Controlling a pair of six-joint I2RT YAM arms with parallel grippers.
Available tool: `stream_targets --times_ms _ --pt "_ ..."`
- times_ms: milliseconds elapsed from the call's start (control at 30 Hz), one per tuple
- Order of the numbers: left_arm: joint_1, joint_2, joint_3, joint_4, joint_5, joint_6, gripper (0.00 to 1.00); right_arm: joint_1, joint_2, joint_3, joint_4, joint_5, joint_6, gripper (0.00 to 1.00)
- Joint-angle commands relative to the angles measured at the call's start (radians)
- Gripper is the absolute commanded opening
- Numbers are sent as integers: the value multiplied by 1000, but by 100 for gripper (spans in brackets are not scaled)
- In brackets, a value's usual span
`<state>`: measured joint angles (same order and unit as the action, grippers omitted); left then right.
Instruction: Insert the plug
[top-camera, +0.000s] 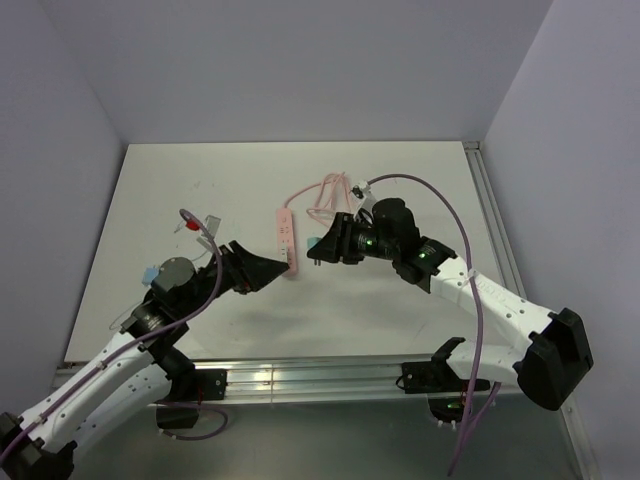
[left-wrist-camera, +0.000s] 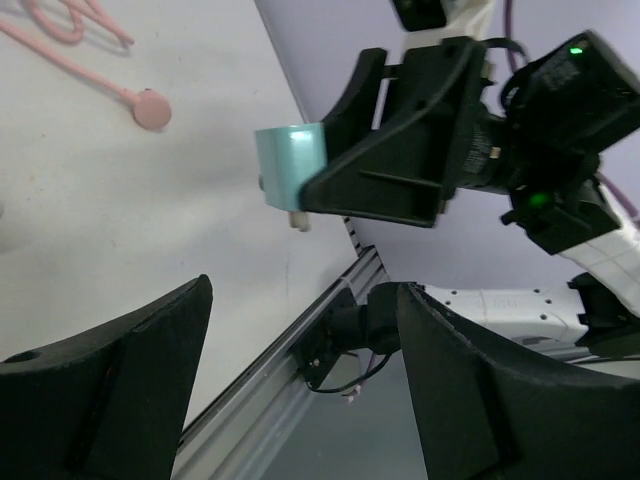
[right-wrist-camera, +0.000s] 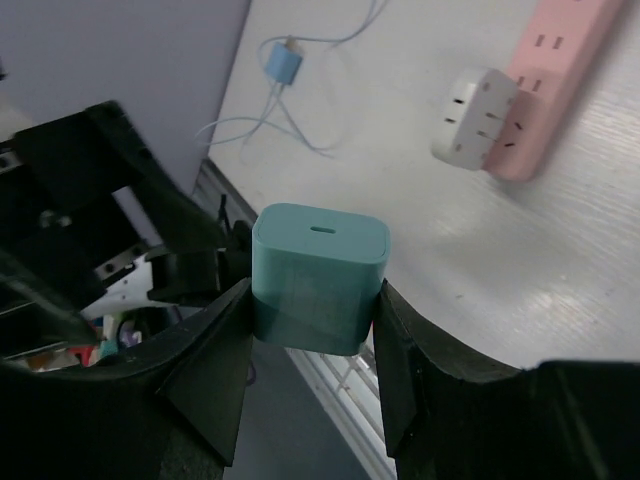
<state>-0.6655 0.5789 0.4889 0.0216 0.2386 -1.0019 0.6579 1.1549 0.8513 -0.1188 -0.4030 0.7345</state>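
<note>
Plug (right-wrist-camera: 320, 262) gripped in right tool (right-wrist-camera: 314, 308), just beside pink power strip (top-camera: 286, 236).

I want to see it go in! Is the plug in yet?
Not yet. Done: the right gripper has the plug pinched, up off the table. Now: it hangs near the pink strip; the left gripper is open by the strip's end. Left: push the plug into the strip.
</note>
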Motion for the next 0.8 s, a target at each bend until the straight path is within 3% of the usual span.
stream_targets --times_ms 0,333,533,767 --pt "-12 65 31 132 -4 63 80 0 -37 16 155 -135 9 0" --pt "-34 157 221 -69 -102 98 82 0 -164 -72 168 -301 -191 0" --pt "-34 185 191 -31 -15 77 82 17 -175 -69 79 -318 -303 0" --pt "-34 248 218 -31 68 94 82 61 -147 -49 33 -235 -333 0"
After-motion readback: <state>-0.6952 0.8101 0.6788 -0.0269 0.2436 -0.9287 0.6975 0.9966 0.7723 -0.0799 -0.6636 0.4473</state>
